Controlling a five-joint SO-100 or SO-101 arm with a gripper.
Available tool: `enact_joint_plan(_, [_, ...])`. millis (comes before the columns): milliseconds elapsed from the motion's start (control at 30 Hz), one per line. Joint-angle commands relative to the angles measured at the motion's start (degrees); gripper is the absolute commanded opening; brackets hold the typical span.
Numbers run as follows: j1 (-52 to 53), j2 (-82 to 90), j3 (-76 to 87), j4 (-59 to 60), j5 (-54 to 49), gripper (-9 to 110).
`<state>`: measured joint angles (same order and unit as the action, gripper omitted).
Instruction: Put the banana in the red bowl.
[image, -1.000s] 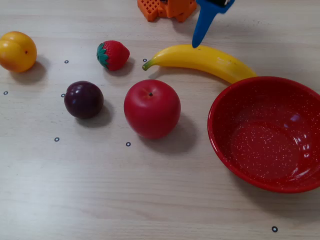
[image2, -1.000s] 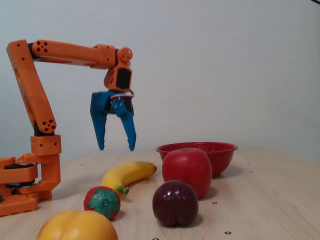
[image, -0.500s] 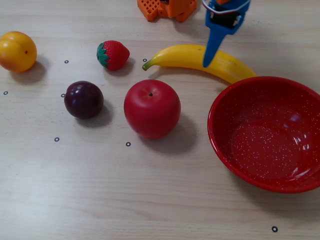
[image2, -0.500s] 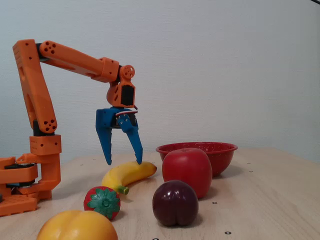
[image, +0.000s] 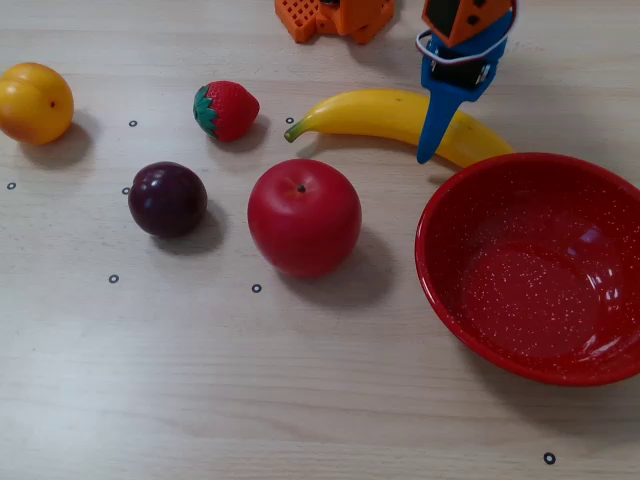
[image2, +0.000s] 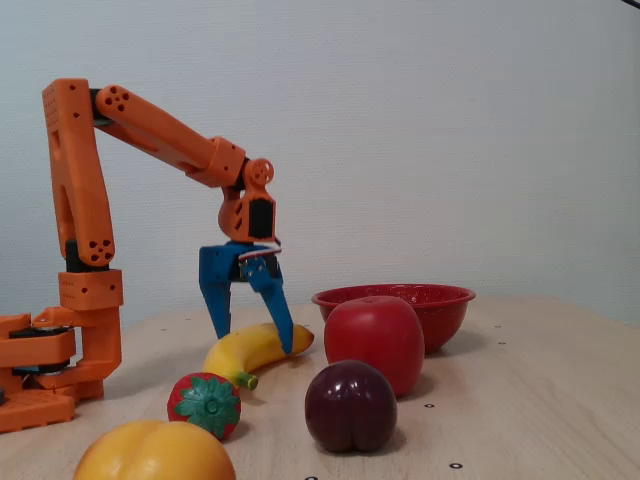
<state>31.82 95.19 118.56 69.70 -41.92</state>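
The banana (image: 400, 118) lies on the table just behind the bowl (image: 470, 190) as the top-down fixed view shows it, its far end almost at the bowl's rim and its green stem pointing away, toward the strawberry (image: 226, 109). The apple (image: 304, 216) sits near the bowl's left side in that view, with the plum (image: 167, 199) further left.

The gripper (image2: 252, 340) is down over the banana with its blue fingers (image2: 279, 310) spread wide, one on each side of the fruit, nothing held yet. From the low side view the tips look level with the banana's body.

This looks like the grasp step, with the reach about done. Next, I'd say, the fingers need to close across the banana's middle, then lift it clear of the rim and carry it the short way over the bowl.
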Motion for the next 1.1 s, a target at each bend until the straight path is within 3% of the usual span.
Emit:
enact_joint_plan(0, [-0.4, 0.8, -1.1, -2.3, 0.5, 37])
enact_joint_plan(400, [-3.3, -1.1, 1.8, -6.4, 2.5, 32])
enact_joint_plan(633, [-5.0, -1.6, 2.1, -6.2, 3.0, 0])
enact_joint_plan(1067, [-9.1, 5.4, -1.8, 10.6, 1.2, 0])
